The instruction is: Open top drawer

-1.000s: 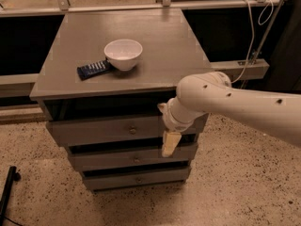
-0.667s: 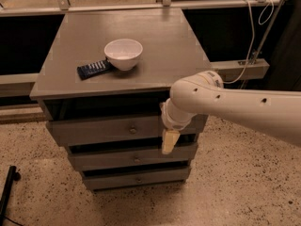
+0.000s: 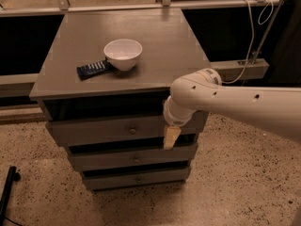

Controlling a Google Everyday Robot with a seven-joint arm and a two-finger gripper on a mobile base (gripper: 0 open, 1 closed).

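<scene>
A grey chest of drawers (image 3: 160,36) is seen in the upper middle of the frame, set on a speckled floor (image 3: 235,187). On its top, left of centre, a white bowl (image 3: 122,54) is placed upright. A dark flat object (image 3: 93,69) is laid just left of the bowl, its right end at the bowl's foot. The gripper (image 3: 171,137) is right of centre, below the chest's front edge, before its front face.
</scene>
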